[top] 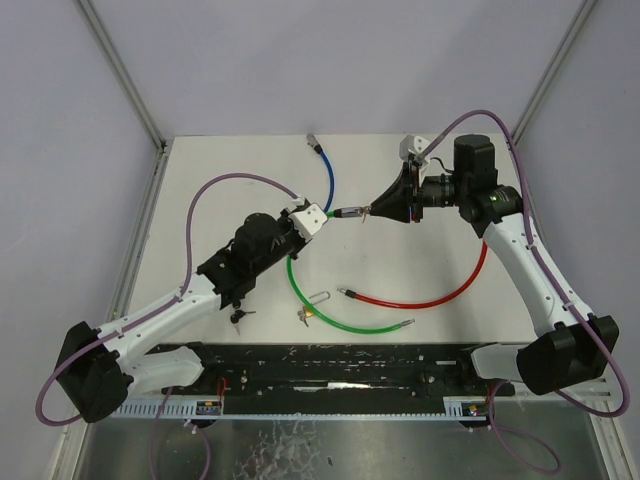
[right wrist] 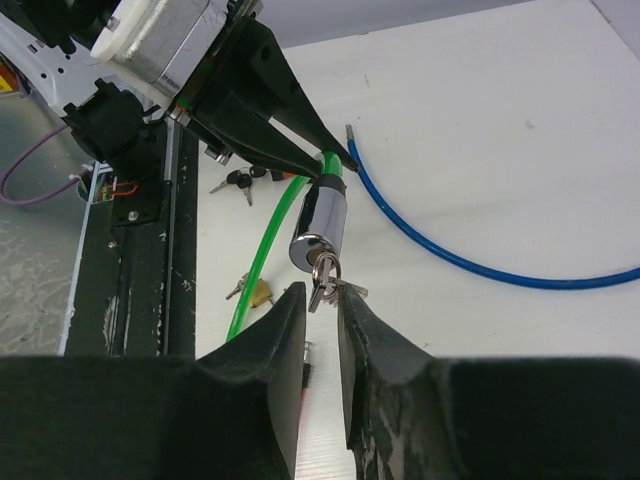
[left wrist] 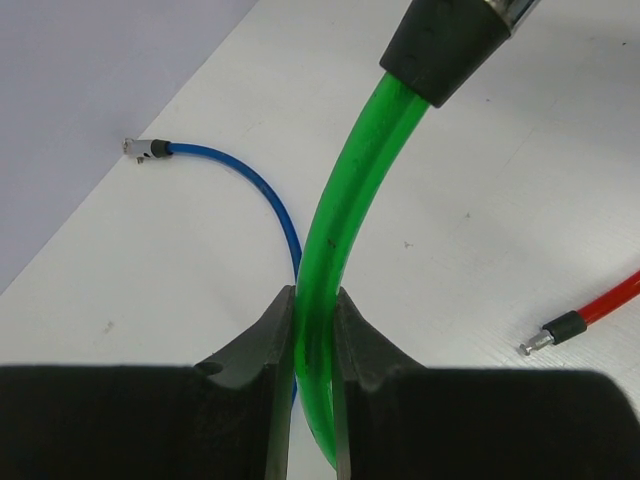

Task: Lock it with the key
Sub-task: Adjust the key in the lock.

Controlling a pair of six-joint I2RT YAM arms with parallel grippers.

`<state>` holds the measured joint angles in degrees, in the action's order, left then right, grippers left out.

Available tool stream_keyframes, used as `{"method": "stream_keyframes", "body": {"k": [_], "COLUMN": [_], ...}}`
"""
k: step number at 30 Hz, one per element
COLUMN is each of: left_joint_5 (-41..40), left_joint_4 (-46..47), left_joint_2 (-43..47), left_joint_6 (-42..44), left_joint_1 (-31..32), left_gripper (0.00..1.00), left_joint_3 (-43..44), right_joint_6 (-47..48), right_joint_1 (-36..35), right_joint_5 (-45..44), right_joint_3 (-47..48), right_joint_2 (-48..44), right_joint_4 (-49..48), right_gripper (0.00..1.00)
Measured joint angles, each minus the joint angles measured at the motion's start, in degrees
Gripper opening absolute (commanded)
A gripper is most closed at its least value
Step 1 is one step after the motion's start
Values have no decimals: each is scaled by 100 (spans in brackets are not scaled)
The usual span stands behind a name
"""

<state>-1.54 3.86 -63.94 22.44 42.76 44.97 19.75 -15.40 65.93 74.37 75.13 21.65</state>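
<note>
Key and silver lock barrel hang above the desk in the top view, between the two hands. The left hand comes in from the left and the right hand faces it from the right, close to the barrel's end. The green cable loops down from the barrel onto the desk. A red cable and a blue cable lie apart from it.

From the left wrist, the fingers are clamped hard on the green cable just below the barrel's black collar, holding the lock up.

From the right wrist, the key sits in the barrel's keyhole, with spare keys dangling from its ring. The right hand's jaws stand narrow, one on each side of the key's head at their very tips. Whether the pads already bear on it is unclear from this angle.

Judging by this, the lock is presented and the key appears to be inserted. What is left is to pinch the key firmly and turn it.
</note>
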Motion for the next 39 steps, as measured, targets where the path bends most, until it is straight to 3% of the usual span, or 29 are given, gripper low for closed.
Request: {"method": "stream_keyframes", "body": {"k": [9, 19, 26, 39], "left_joint_5": [-57, -107, -234, -669], "left_joint_4": [0, -4, -46, -87], "left_joint_2": [7, 50, 98, 136], "left_joint_6": [0, 11, 55, 319], "left_joint_1": [24, 74, 90, 199], "left_gripper": [1, 1, 0, 1], "left_joint_3": [-4, -11, -44, -197], "right_joint_6": [-616, -1252, -1759, -3891], "right_joint_1": [0, 0, 0, 9], "right_joint_5": [-55, -157, -205, -201], "right_joint_3": [81, 229, 321, 535], "right_joint_2": [42, 199, 387, 988], "right_joint_4": [118, 236, 337, 629], "right_gripper": [25, 0, 0, 0]}}
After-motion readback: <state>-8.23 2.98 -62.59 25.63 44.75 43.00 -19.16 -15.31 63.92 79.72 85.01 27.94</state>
